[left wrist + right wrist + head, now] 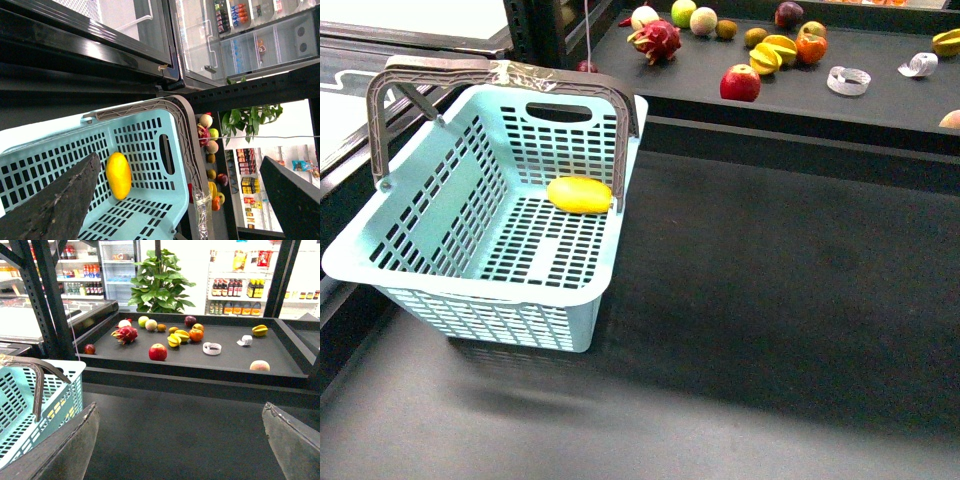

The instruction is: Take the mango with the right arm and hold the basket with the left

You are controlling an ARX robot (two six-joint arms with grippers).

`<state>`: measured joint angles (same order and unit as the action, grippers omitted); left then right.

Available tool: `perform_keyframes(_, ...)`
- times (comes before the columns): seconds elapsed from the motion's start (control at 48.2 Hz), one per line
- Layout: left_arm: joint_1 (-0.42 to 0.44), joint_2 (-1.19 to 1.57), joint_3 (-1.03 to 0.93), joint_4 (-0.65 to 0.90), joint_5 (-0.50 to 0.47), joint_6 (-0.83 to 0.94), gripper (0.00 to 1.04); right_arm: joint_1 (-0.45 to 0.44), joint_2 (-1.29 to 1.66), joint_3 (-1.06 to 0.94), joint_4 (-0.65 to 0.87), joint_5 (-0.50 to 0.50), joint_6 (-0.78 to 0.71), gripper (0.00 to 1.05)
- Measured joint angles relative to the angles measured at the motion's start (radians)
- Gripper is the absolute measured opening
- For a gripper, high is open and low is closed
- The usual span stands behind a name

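Observation:
The yellow mango lies inside the pale turquoise basket, against its far wall. The basket stands at the left of the dark counter, its grey-brown handles up and joined with clear tape. Neither arm shows in the front view. In the left wrist view my left gripper is open above the basket, with the mango beside one finger and untouched. My right gripper is open over bare counter, the basket off to its side. The mango is hidden in that view.
A raised black shelf behind the counter carries a red apple, dragon fruit, starfruit, other fruit and tape rolls. A black upright post and a glass-topped freezer stand at the far left.

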<state>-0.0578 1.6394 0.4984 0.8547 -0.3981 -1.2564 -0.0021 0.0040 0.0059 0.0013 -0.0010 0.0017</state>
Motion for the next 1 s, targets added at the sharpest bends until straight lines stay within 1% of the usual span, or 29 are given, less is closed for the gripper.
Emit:
perform_keyframes(0.062, -0.001, -0.001, 0.0, 0.0, 0.0, 0.0, 0.96, 0.0, 0.0, 0.0, 0.0, 0.0, 0.0, 0.97)
perform_keyframes(0.083, 0.003, 0.001, -0.004, 0.013, 0.025, 0.022, 0.96, 0.0, 0.0, 0.0, 0.0, 0.0, 0.0, 0.97)
perform_keyframes(0.145, 0.034, 0.025, -0.055, 0.204, 0.214, 0.225, 0.85, 0.0, 0.0, 0.0, 0.0, 0.0, 0.0, 0.97)
perform_keyframes(0.187, 0.047, 0.028, -0.099, 0.315, 0.316, 0.422, 0.78, 0.0, 0.0, 0.0, 0.0, 0.0, 0.0, 0.97)
perform_keyframes(0.207, 0.05, 0.023, -0.119, 0.356, 0.346, 0.49, 0.74, 0.0, 0.0, 0.0, 0.0, 0.0, 0.0, 0.97)
perform_keyframes(0.228, 0.051, 0.013, -0.136, 0.386, 0.368, 0.601, 0.71, 0.0, 0.0, 0.0, 0.0, 0.0, 0.0, 0.97)
perform_keyframes(0.27, 0.053, -0.018, -0.165, 0.409, 0.389, 0.764, 0.64, 0.0, 0.0, 0.0, 0.0, 0.0, 0.0, 0.97)
perform_keyframes(0.311, 0.054, -0.074, -0.207, 0.409, 0.397, 0.951, 0.53, 0.0, 0.0, 0.0, 0.0, 0.0, 0.0, 0.97)
perform_keyframes(0.353, 0.055, -0.124, -0.245, 0.401, 0.398, 1.079, 0.42, 0.0, 0.0, 0.0, 0.0, 0.0, 0.0, 0.97)
perform_keyframes(0.373, 0.055, -0.14, -0.255, 0.395, 0.398, 1.107, 0.38, 0.0, 0.0, 0.0, 0.0, 0.0, 0.0, 0.97)
perform_keyframes(0.436, 0.055, -0.246, -0.285, 0.294, 0.399, 1.187, 0.22, 0.0, 0.0, 0.0, 0.0, 0.0, 0.0, 0.97)
perform_keyframes(0.477, 0.055, -0.312, -0.31, 0.267, 0.399, 1.209, 0.11, 0.0, 0.0, 0.0, 0.0, 0.0, 0.0, 0.97)
perform_keyframes(0.539, 0.055, -0.368, -0.335, 0.246, 0.399, 1.222, 0.01, 0.0, 0.0, 0.0, 0.0, 0.0, 0.0, 0.97)
perform_keyframes(0.767, 0.055, -0.617, -0.431, 0.089, 0.398, 1.239, 0.02, 0.0, 0.0, 0.0, 0.0, 0.0, 0.0, 0.97)
perform_keyframes(0.996, 0.055, -0.803, -0.469, -0.059, 0.398, 1.242, 0.02, 0.0, 0.0, 0.0, 0.0, 0.0, 0.0, 0.97)
